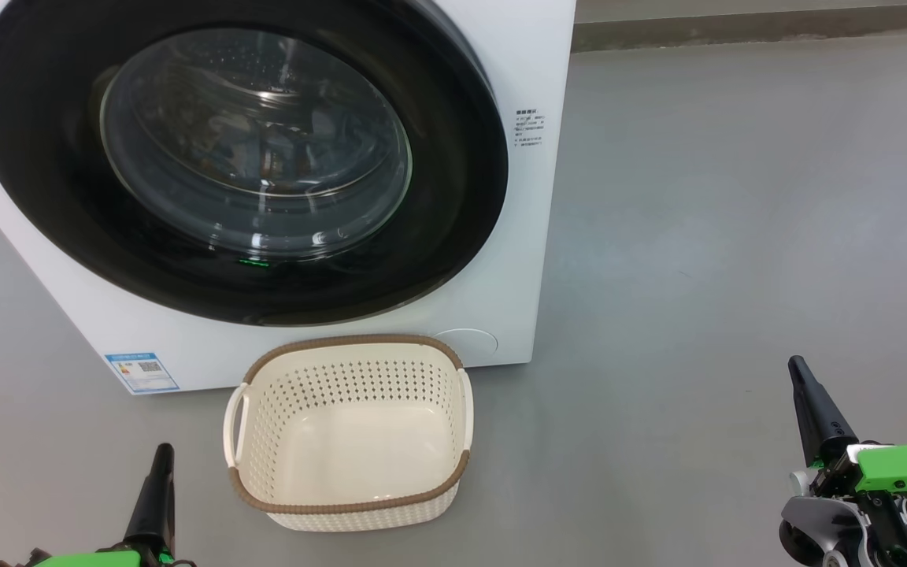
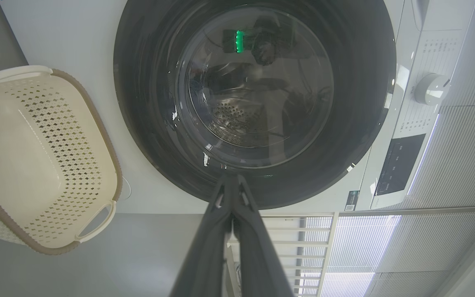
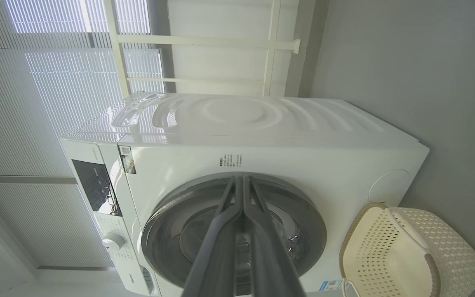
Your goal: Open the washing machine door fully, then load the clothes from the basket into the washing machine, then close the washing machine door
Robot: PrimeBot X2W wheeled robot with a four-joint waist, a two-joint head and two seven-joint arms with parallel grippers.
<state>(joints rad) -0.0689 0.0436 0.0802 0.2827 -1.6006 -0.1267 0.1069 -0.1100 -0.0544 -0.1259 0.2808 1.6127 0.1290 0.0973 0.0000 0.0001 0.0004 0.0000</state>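
Door (image 1: 241,157): shut flush on the washer (image 1: 532,236), at 1 o'clock from your left claw (image 1: 162,450).
Basket (image 1: 343,386): on the floor just below the door, 3 o'clock from your left claw, 9 o'clock from your right claw (image 1: 796,364).
Left claw: clenched, gripping nothing.
Right claw: clenched too, well apart from the basket.

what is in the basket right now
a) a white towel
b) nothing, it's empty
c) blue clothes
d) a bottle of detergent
b, the basket shows only its bare cream floor and perforated walls in the head view, with no fabric or other item inside.
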